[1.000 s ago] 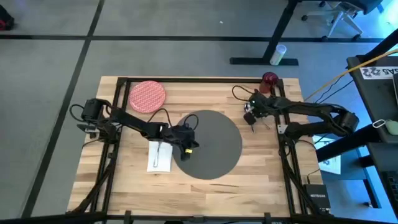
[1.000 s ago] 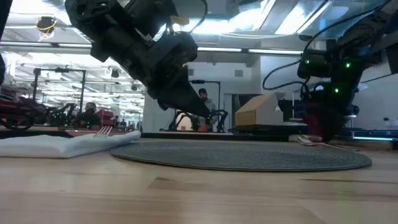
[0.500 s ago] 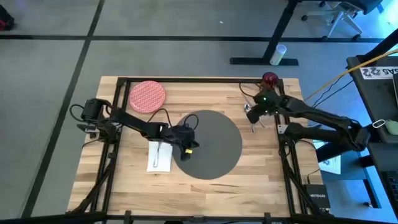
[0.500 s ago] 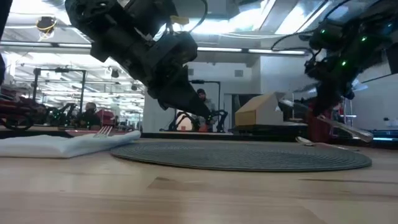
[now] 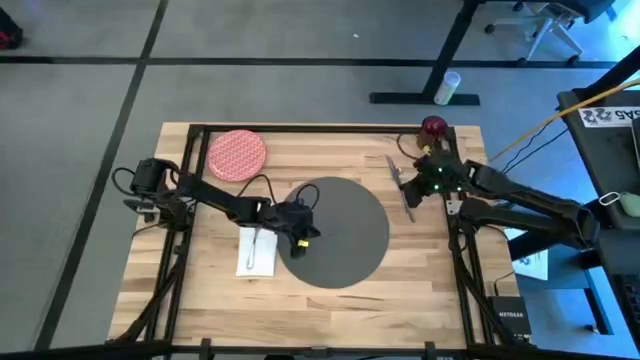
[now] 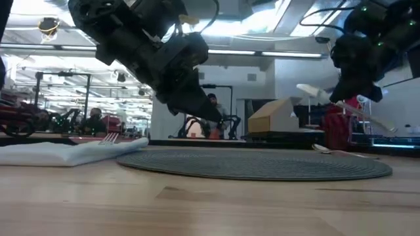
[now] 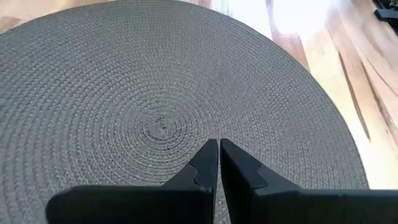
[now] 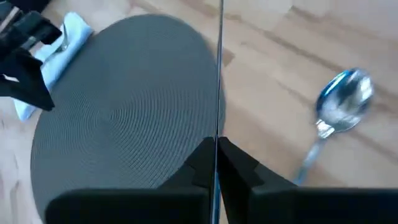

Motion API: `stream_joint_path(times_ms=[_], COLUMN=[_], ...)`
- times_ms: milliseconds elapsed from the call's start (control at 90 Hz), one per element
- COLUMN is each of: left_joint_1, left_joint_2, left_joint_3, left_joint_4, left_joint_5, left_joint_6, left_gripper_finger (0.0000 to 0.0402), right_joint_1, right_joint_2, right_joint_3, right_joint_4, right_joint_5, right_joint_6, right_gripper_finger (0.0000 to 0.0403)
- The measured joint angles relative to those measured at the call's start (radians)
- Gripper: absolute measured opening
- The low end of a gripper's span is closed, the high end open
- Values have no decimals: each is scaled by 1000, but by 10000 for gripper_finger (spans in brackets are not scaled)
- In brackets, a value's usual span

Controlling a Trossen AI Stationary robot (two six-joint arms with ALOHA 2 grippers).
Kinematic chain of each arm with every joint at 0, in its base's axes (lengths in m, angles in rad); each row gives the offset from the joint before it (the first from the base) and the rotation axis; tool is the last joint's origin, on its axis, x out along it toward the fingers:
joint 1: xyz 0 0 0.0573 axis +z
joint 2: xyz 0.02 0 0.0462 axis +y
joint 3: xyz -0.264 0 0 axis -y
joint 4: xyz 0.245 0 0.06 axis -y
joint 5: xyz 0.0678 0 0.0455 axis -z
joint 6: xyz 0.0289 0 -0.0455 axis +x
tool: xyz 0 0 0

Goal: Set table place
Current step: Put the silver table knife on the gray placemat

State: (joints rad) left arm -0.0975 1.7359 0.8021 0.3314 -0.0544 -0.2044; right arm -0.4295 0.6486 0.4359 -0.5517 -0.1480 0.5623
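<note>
Knife lifted higher, right gripper apparently clamped

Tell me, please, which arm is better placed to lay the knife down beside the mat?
The right. Its hand is shut on the knife, held above the table just off the mat's right edge. The left hand is shut and empty over the mat's left part.

We saw a coarse woven matt mat, a glossy metal spoon and a smooth wooden table.
</note>
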Motion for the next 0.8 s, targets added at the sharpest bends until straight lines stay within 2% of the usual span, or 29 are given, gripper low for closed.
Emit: stream_joint_path(times_ms=[89, 444, 800], left_joint_1=[0, 1, 1], left_joint_2=[0, 0, 0], left_joint_3=[0, 0, 0], left_joint_4=[0, 3, 2], left_joint_5=[0, 0, 0], left_joint_6=[4, 14, 29], left_gripper_finger=[0, 0, 0], right_joint_1=[75, 339, 541], right_joint_2=[24, 162, 415], right_joint_3=[-43, -137, -137], right_joint_4=[144, 453, 755], right_joint_5=[10, 158, 270], right_joint_6=[76, 364, 592], right_gripper_finger=[0, 0, 0])
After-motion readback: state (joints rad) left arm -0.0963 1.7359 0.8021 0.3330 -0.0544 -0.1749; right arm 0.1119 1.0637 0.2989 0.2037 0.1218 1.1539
